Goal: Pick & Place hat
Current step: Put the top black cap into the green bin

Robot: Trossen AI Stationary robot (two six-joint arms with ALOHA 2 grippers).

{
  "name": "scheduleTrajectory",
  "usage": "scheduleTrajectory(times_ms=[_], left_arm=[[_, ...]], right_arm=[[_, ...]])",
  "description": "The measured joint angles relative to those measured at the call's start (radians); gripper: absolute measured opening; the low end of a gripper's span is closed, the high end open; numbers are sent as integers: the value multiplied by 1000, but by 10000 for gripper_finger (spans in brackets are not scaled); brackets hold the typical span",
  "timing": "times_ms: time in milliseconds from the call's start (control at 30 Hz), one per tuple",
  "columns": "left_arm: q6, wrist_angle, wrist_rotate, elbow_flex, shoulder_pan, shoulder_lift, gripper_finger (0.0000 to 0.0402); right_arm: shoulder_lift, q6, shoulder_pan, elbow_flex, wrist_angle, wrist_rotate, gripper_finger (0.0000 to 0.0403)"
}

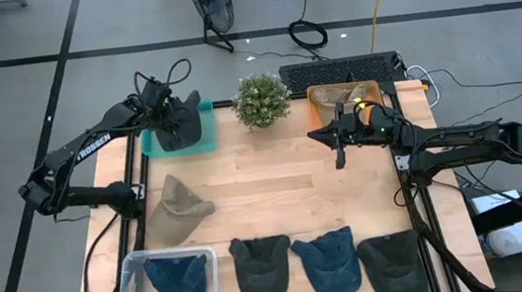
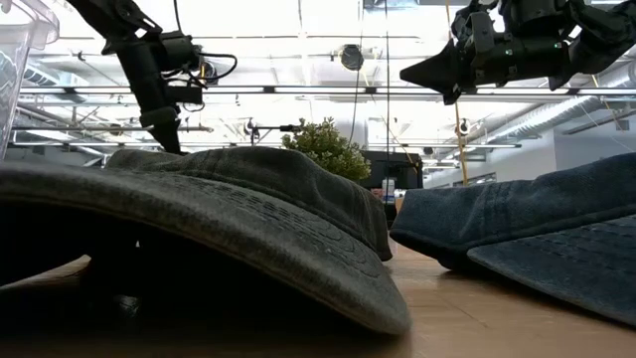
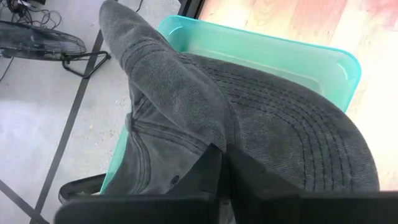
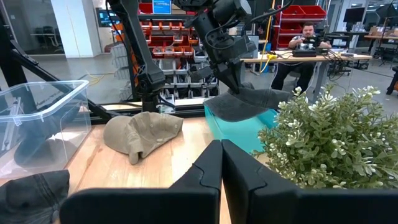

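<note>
On the left, my left gripper (image 1: 181,116) is over the teal bin (image 1: 153,145) at the bench's (image 1: 275,179) back corner, its fingers (image 3: 214,177) pinched together on the dark grey hat (image 1: 182,128). From the left wrist view the hat is still held up above the bin, so I judge this placement nearly done: what is left is to let go and lift clear. Just in front of the bin a tan hat (image 1: 179,208) lies on the bare bench, not yet sorted. At the front left a clear bin (image 1: 137,271) holds a blue hat (image 1: 179,280). Moving right along the front edge I count three more hats lying loose: a dark one (image 1: 262,266), a blue one (image 1: 330,261) and another dark one (image 1: 392,263). At the back centre stands a plant (image 1: 261,98), and to its right an orange bin (image 1: 321,109) holds something tan. My right gripper (image 1: 340,151) waits in the air near that bin, fingers together and empty. So I reckon several hats remain.
</note>
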Motion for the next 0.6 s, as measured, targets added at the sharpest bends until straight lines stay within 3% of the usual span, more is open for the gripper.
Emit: scheduleTrajectory(times_ms=[133, 367, 600], left_arm=[[-2, 0, 0, 0, 0, 0, 32], [-6, 0, 1, 0, -1, 0, 14], [-10, 0, 0, 0, -1, 0, 68]], right_arm=[[0, 0, 0, 0, -3, 0, 0], [0, 0, 0, 0, -3, 0, 0], [0, 0, 0, 0, -3, 0, 0]])
